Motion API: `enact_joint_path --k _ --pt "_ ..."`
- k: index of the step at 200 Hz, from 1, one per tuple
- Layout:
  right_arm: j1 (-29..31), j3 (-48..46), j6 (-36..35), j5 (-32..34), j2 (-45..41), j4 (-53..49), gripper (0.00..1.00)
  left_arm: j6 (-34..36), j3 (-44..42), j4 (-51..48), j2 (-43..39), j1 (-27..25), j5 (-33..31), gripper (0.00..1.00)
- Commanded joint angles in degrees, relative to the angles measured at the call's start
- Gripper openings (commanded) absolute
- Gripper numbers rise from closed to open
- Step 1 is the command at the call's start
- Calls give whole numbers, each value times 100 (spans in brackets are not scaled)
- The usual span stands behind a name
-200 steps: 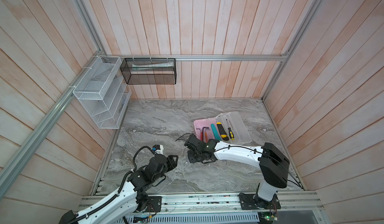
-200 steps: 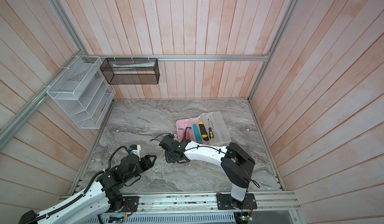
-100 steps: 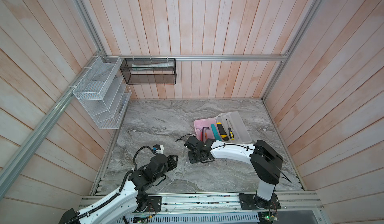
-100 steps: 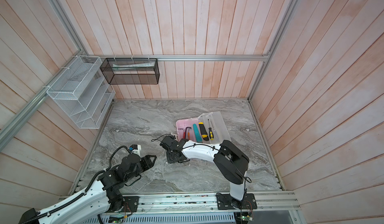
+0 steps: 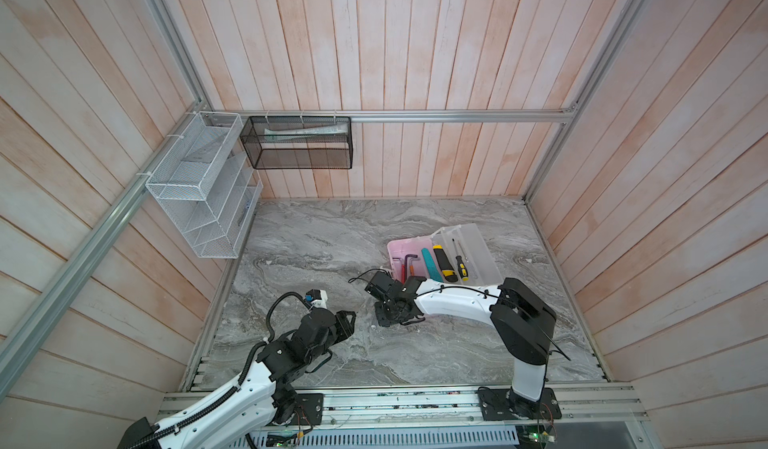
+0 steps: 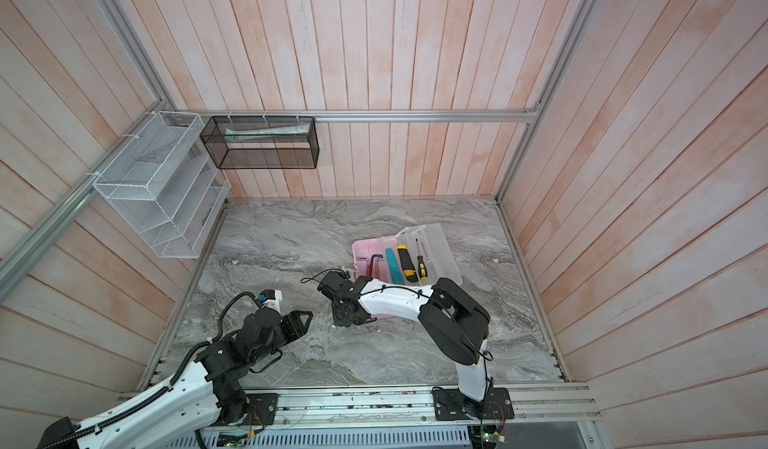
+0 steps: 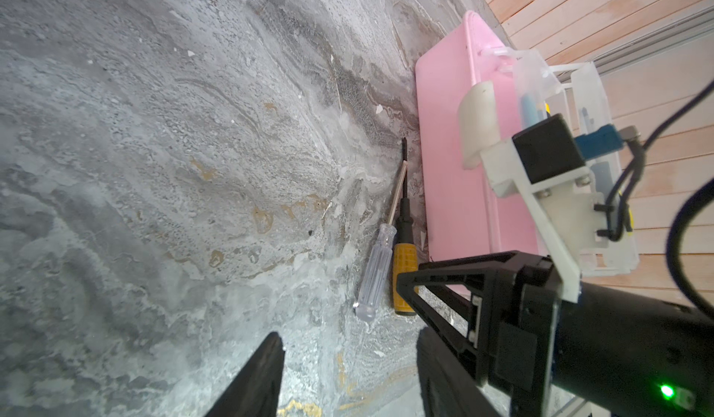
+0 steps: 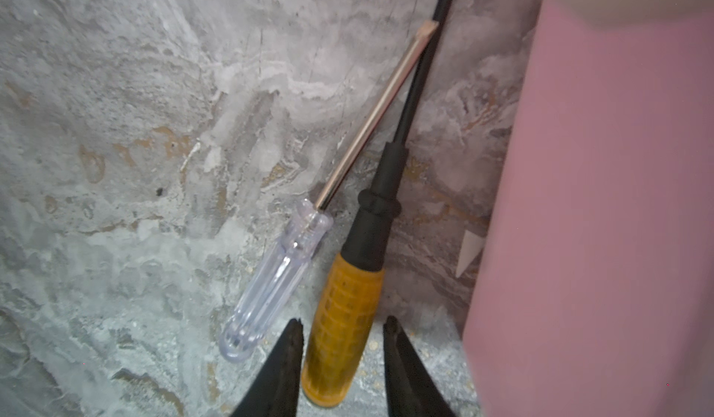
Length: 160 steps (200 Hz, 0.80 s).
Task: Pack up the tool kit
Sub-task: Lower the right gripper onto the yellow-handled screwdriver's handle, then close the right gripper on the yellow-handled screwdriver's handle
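okay, my right hand (image 8: 343, 320) straddles the butt end of the yellow screwdriver (image 8: 347, 307) on the counter (image 8: 116, 144). the jaws are partly open with one finger on each side of the grip and a sliver of gap showing, so nothing is held yet. the long axis runs straight ahead of the hand, shaft pointing away, alongside the wall of the pink case (image 8: 599, 202), which is just outside one finger. the clear screwdriver (image 8: 270, 280) lies just outside the other finger, its shaft angling in to meet the black one. my left hand (image 7: 347, 336) hangs further back, half open and empty, so the right is plainly nearer. i'd squeeze squarely across the grip.
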Motion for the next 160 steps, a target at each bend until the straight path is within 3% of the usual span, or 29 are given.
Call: enact_joint_path --k 1,160 --pt "-62 79 77 144 317 -161 35 113 74 -2 0 30 -203 57" --pt "312 956 23 858 932 -864 34 148 -94 125 -18 27 -267 57"
